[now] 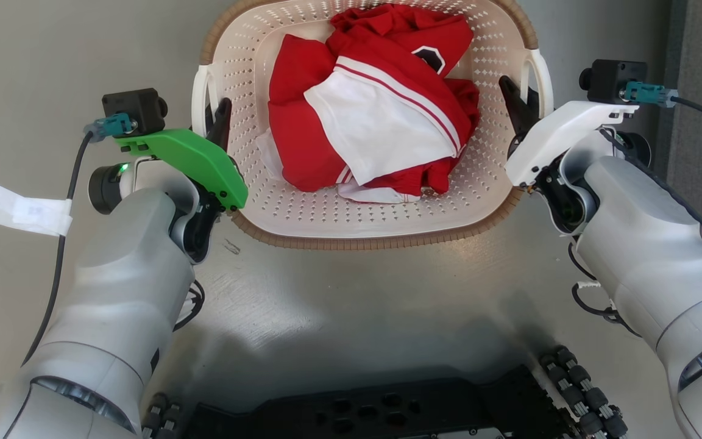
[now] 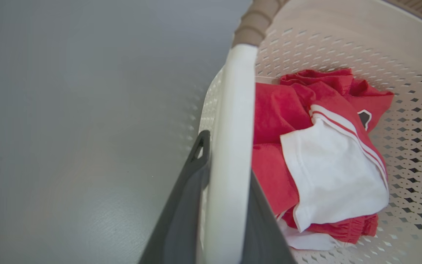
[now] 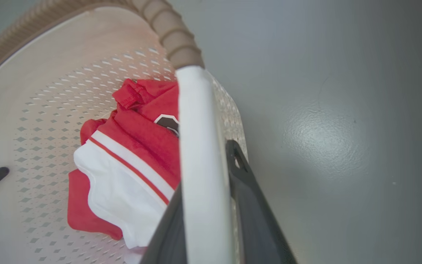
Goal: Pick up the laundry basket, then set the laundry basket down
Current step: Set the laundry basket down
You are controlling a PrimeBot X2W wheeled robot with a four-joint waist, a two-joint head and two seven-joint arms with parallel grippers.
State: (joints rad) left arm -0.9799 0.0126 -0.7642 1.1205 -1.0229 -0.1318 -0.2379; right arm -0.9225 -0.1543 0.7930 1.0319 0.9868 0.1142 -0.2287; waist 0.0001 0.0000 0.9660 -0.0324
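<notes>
Open grey floor point(image 1: 339, 317) surrounds the laundry basket point(image 1: 375, 242). The left gripper point(image 1: 217, 116) and right gripper point(image 1: 518, 97) each pinch a white side handle point(image 2: 229, 146).

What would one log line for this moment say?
left pincer: clamped on left handle | right pincer: clamped on right handle | laundry basket: red-and-white clothing inside

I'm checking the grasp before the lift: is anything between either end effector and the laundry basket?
Nothing visible. The left end effector straddles the left handle of the laundry basket, and the right end effector straddles the right handle, fingers close against each.
</notes>
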